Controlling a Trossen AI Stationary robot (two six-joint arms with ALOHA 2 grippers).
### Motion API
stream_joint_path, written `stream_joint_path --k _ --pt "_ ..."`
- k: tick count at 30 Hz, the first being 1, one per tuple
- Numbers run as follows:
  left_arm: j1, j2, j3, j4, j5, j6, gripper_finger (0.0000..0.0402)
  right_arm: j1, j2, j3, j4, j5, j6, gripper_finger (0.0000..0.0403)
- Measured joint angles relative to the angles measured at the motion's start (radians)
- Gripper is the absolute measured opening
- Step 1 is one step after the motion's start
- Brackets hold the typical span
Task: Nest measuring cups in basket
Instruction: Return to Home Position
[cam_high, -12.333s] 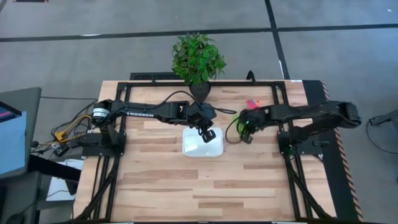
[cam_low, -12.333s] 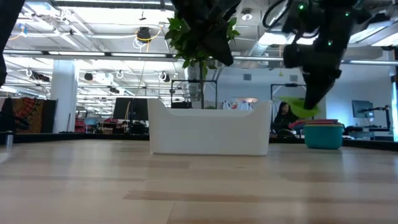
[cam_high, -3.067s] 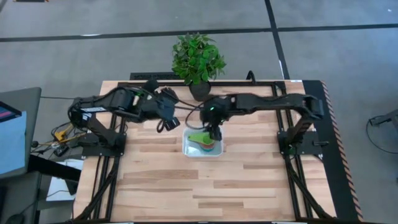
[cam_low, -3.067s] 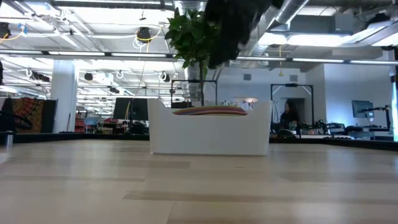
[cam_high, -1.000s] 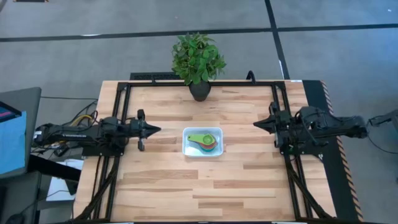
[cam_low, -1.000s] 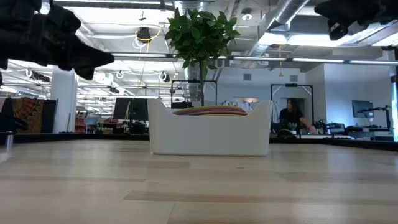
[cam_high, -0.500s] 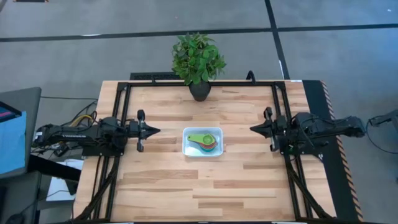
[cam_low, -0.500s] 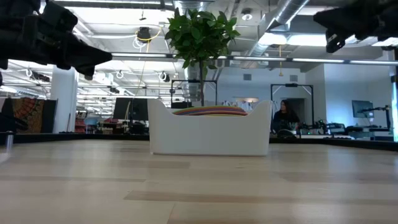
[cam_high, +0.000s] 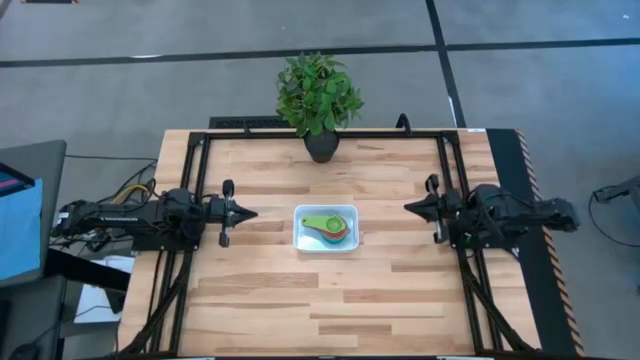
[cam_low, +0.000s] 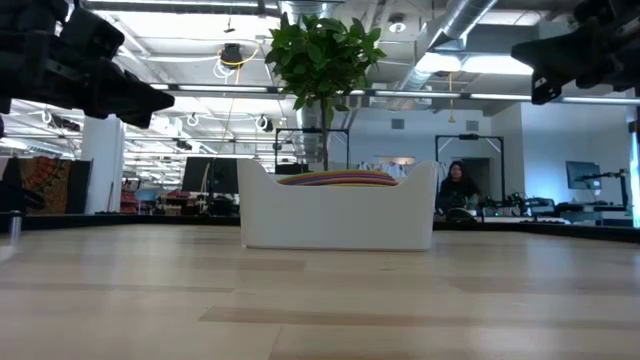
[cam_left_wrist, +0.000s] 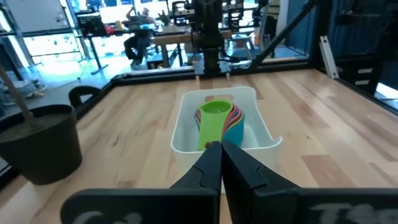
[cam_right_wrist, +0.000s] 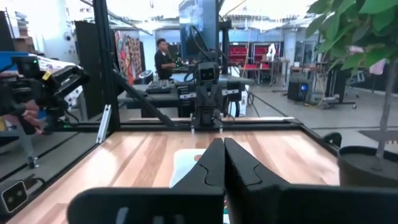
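The left arm (cam_high: 150, 213) reaches in from one side of the desk (cam_high: 300, 300). The left jaws at its tip are shut tight, and its two fingers (cam_left_wrist: 206, 167) press together with nothing between them. The right arm (cam_high: 510, 213) reaches in from the other side. The right jaws are shut tight too, fingers (cam_right_wrist: 212, 163) together and holding nothing. Both sets of jaws point at each other, and both are up in the air above the desk. The basket (cam_high: 300, 240) sits on the desk between them, right in front of each and well apart from both. The cups (cam_high: 328, 228) lie inside the basket, stacked one in another. The green cup (cam_high: 318, 222) is on top, and bits of red, orange and blue peek out from under it. From the left jaws, the green cup's handle points back toward them. From low down, only the cups' top edges show over the basket wall. A plant (cam_high: 318, 90) in a dark pot (cam_high: 322, 148) stands off to the side of both jaws, near the basket but not touching it. A person (cam_right_wrist: 163, 59) sits far off in the room, behind the right arm.
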Motion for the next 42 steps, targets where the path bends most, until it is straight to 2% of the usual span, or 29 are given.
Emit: stream_joint_path --k 6,12,18,26,31,42 --pt "0.0 0.0 0.0 -0.002 0.023 0.0 0.0 -0.032 -0.017 -0.002 -0.019 -0.028 -0.009 0.0005" --pt "0.0 0.0 -0.001 -0.001 0.031 -0.004 0.0 -0.037 -0.017 -0.072 0.106 -0.029 0.062 0.0013" --pt "0.0 0.0 -0.001 -0.027 0.035 -0.023 0.0 -0.034 -0.017 -0.079 0.065 -0.024 0.133 0.0005" --pt "0.0 0.004 -0.001 -0.216 0.004 -0.23 0.0 -0.037 -0.017 -0.08 -0.013 -0.023 0.143 0.0056" --pt "0.0 0.016 0.008 -0.235 -0.034 -0.247 0.0 -0.037 -0.016 -0.08 -0.036 -0.019 0.145 0.0066" --pt "0.0 0.016 0.011 -0.243 -0.037 -0.248 0.0 -0.037 -0.017 -0.081 -0.045 -0.019 0.144 0.0067"
